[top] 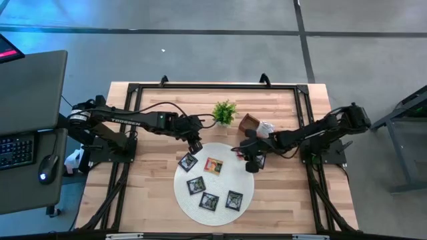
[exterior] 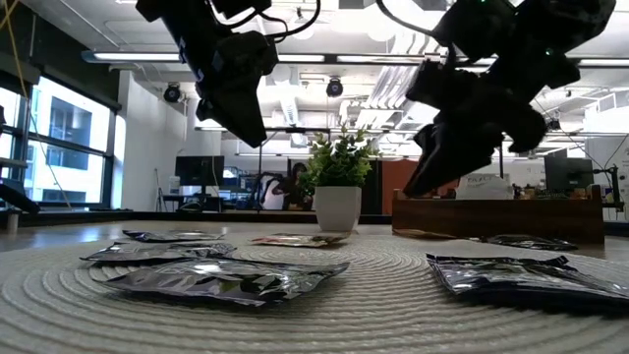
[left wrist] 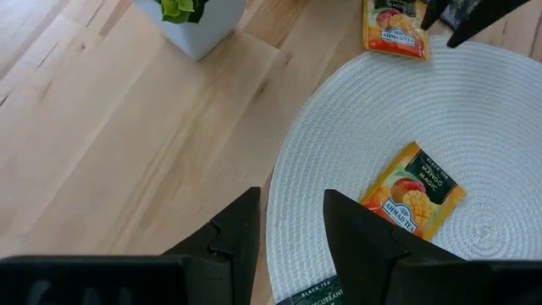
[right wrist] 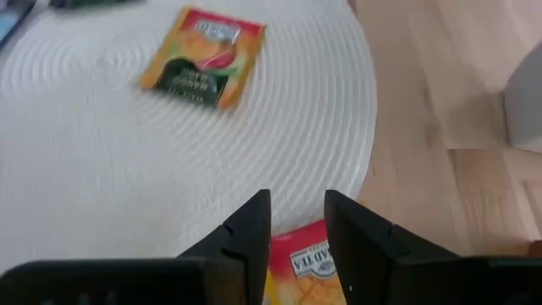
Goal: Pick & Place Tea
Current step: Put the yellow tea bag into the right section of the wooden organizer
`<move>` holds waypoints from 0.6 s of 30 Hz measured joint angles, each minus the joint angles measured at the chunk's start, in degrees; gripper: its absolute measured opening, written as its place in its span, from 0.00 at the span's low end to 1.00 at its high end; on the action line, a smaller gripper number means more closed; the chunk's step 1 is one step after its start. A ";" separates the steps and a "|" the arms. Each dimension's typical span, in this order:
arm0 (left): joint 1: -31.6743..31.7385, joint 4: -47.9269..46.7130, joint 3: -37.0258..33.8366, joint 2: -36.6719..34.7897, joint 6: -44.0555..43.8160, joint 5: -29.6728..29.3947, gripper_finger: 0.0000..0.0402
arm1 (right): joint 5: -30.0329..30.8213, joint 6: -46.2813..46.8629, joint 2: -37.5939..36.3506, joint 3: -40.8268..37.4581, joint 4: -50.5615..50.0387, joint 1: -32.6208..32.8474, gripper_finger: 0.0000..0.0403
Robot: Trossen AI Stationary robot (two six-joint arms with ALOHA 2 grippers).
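Observation:
A round white woven mat (top: 215, 212) lies mid-table with several tea sachets flat on it: black ones (top: 196, 185) and an orange one (top: 213, 165). My left gripper (top: 195, 147) hovers open above the mat's far left edge, nothing between its fingers (left wrist: 292, 233). My right gripper (top: 252, 165) hovers open over the mat's right edge. Below its fingers (right wrist: 296, 224) an orange sachet (right wrist: 306, 267) lies partly on the mat's rim, also visible in the left wrist view (left wrist: 395, 30). In the low view both grippers (exterior: 246, 128) (exterior: 418, 187) hang clear above the mat.
A small green plant in a white pot (top: 225, 112) stands behind the mat. A brown wooden tray (top: 249, 123) sits to its right, close to my right arm. A black frame rail (top: 213, 85) runs around the table's far side. Bare wood (top: 153, 200) lies left of the mat.

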 joint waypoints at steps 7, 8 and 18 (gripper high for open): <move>0.00 0.00 0.00 0.00 -0.02 0.00 0.32 | -0.10 -2.00 -0.15 3.30 -11.33 -0.67 0.36; 0.00 0.00 0.00 0.00 -0.10 -0.02 0.32 | -0.17 -2.31 -0.15 3.78 -12.94 -0.96 0.39; 0.00 0.04 0.00 0.00 -1.97 -0.20 0.32 | -2.10 -4.16 0.28 0.94 -17.12 -4.71 0.52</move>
